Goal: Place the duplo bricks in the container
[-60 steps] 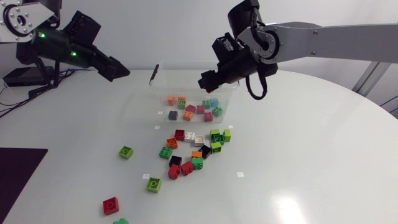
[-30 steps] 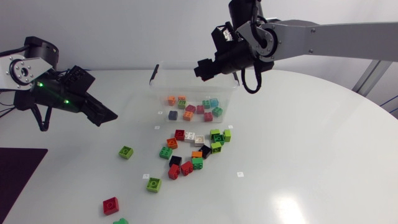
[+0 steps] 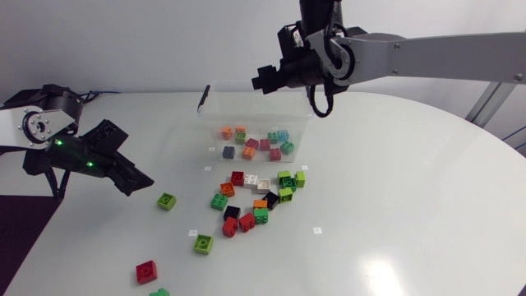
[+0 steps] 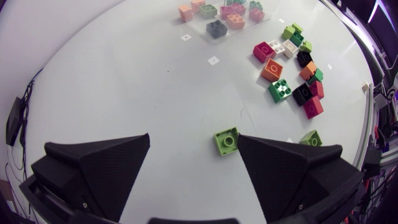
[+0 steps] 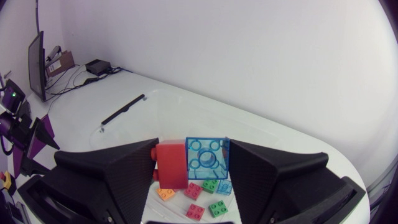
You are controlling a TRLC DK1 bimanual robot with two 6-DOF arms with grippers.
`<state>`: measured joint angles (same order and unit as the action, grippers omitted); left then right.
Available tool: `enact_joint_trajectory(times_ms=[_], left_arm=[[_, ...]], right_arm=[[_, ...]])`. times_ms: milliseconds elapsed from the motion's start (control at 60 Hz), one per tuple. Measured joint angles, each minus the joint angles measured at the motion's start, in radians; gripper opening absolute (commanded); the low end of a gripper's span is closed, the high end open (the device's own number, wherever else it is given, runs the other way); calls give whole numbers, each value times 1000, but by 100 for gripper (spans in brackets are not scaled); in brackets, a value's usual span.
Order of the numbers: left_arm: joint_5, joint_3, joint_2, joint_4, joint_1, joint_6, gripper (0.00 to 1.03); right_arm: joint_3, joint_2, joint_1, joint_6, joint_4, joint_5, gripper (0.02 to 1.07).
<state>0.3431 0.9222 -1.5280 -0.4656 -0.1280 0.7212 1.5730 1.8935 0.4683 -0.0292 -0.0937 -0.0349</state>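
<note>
Duplo bricks [image 3: 261, 203] scattered at frame centre, several inside container [image 3: 187, 141] above them, our right gripper [image 3: 260, 80] at upper centre clamping red-and-blue brick pair [image 5: 189, 163], our left gripper [image 3: 138, 182] at left, fingers spread, near green brick [image 3: 167, 201]

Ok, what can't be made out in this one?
- Head view: what the right gripper holds; its fingers hide the held bricks, shown only in the right wrist view.
- Head view: a green brick, cut off by the lower edge.
- Left wrist view: a lime brick, half hidden behind a finger of the left gripper.
- Right wrist view: much of the container contents, covered by the gripper's fingers.
</note>
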Motion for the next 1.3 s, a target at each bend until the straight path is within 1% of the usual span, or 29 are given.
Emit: enact_joint_trajectory(times_ms=[17,33,50,117,133,150,200,283,333,500,633,800,1000,1083,1133,1200,1267,1300], left_arm=[[0,-2,0,1,0,3,98],[0,-4,0,1,0,6,98],[0,-5,0,2,0,6,98],[-3,-13,0,4,0,12,98],[-3,-15,0,4,0,13,98],[-3,-18,0,5,0,13,98],[-5,-27,0,5,4,13,98],[-11,-43,0,5,16,13,98],[-15,-54,-1,5,29,13,98],[-51,-62,-24,6,72,10,98],[-68,-64,-43,22,102,-12,98],[-106,-66,-78,49,143,-53,98],[-168,-66,-123,84,180,-129,97],[-196,-66,-155,97,193,-166,93],[-214,-65,-177,108,200,-185,90],[-241,-64,-204,126,213,-208,81],[-248,-55,-215,132,229,-229,73],[-248,-48,-222,137,237,-233,66]], right_arm=[[4,9,0,0,1,6,59],[7,14,0,0,1,8,62],[12,26,0,0,1,14,70],[25,52,0,0,1,33,83],[26,58,0,0,0,37,84],[27,62,0,0,0,40,89],[28,68,0,0,0,46,95],[28,69,1,0,-3,51,97],[29,64,1,0,-3,51,101],[23,19,-1,0,-20,51,102],[-13,-78,-13,0,-51,51,102],[-103,-225,-25,0,-75,49,102],[-269,-369,-46,0,-106,43,102],[-340,-408,-53,0,-117,43,102],[-383,-427,-53,0,-127,41,102],[-434,-449,-53,0,-139,35,102],[-486,-467,-53,-1,-143,31,102],[-512,-475,-53,-1,-144,29,102]])
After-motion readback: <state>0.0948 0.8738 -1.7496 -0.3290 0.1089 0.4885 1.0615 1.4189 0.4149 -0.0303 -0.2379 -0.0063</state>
